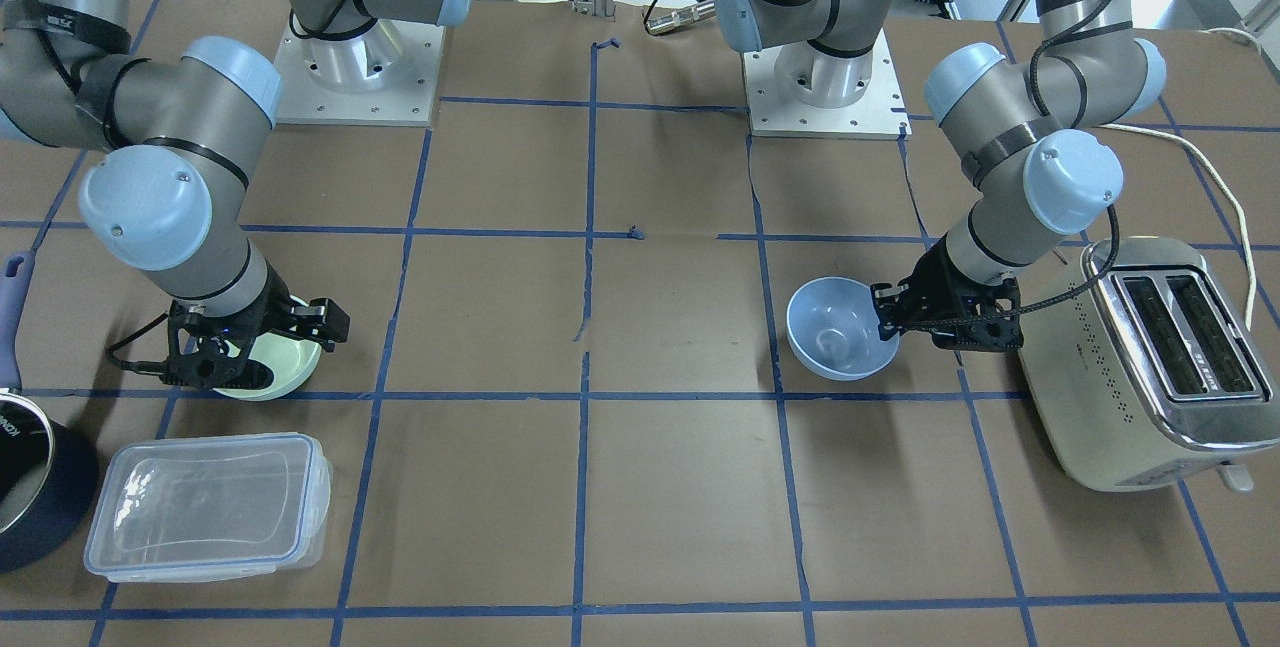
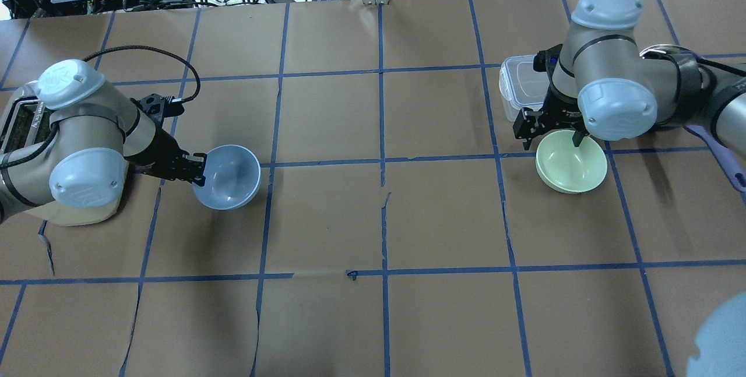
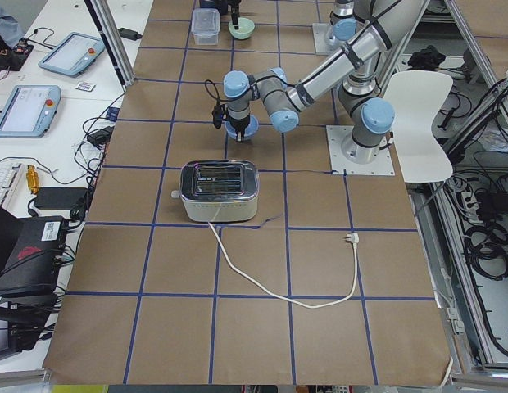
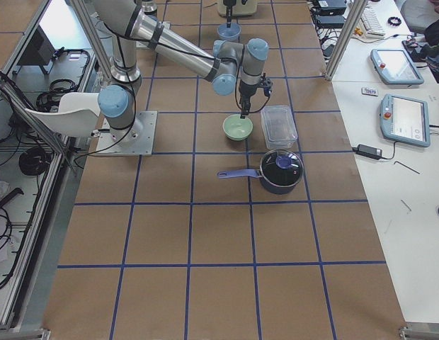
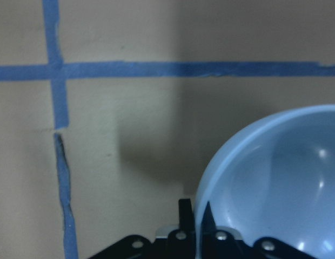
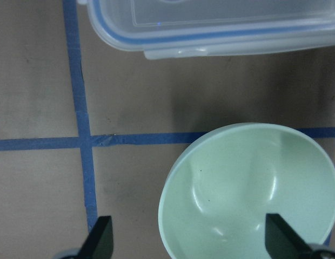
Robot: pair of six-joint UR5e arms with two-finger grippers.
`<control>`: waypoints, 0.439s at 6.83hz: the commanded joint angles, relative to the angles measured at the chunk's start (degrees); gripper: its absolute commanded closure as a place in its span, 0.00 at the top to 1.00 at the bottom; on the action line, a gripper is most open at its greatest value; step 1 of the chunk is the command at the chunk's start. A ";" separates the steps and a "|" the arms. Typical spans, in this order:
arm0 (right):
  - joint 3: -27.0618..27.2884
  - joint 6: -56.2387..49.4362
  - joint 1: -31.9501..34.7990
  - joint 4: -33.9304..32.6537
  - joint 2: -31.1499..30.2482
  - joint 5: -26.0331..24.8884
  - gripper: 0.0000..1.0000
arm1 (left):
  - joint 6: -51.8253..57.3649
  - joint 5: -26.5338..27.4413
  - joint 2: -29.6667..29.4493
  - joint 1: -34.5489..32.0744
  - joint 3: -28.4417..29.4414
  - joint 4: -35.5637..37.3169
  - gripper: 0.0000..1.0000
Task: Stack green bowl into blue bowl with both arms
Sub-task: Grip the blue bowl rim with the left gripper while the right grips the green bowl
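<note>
The blue bowl is left of the table's middle in the overhead view and sits tilted. My left gripper is shut on its rim; the left wrist view shows both fingers pinching the bowl's edge. The green bowl stands upright on the table at the right of the overhead view. My right gripper is open over it. One finger is outside the rim and the other is above the bowl's inside.
A clear plastic container lies just beyond the green bowl. A dark navy pot with a purple handle is beside it. A toaster stands behind the left arm, with its cord trailing on the table.
</note>
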 commanded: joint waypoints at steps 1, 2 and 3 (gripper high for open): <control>1.48 0.19 0.00 -1.60 2.23 0.11 1.00 | -11.08 -4.19 -0.87 -8.46 3.52 -1.23 0.00; 1.65 0.37 0.00 -2.03 3.37 0.03 1.00 | -18.62 -4.30 -1.04 -14.34 5.27 -1.14 0.00; 1.74 0.37 0.00 -4.47 4.17 0.03 0.99 | -27.83 -4.82 -2.18 -19.54 7.63 -0.53 0.00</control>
